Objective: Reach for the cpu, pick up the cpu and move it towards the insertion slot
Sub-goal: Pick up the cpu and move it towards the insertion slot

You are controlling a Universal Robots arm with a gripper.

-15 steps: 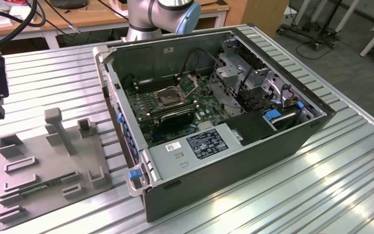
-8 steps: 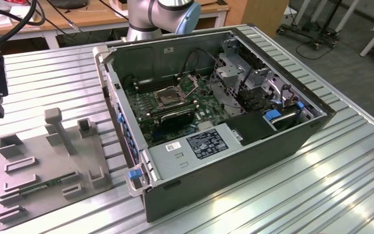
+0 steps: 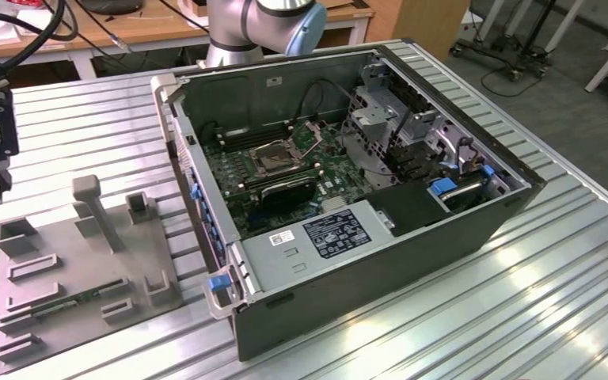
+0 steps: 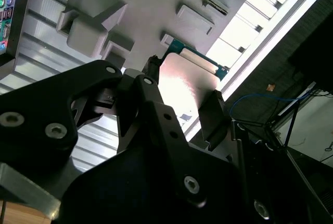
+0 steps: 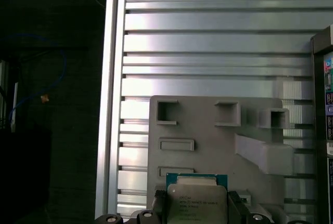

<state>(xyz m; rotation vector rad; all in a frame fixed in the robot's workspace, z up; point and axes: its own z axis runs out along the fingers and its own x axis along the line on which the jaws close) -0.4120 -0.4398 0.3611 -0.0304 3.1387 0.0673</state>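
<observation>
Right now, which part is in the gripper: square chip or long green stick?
The cpu, the square silvery-topped chip, is clamped in the gripper; the long memory stick lies on the grey holder.

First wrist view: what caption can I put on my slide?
The gripper holds the cpu between its fingers, grey holder behind.

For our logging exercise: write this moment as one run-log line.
end effector: shut on cpu | cpu: held clear of grey holder | insertion slot: not yet reached

The tool (image 4: 183,86) hangs above the counter's (image 3: 557,261) edge at the exterior view's left, fingers (image 4: 209,117) clamped on the cpu (image 5: 196,198).
</observation>
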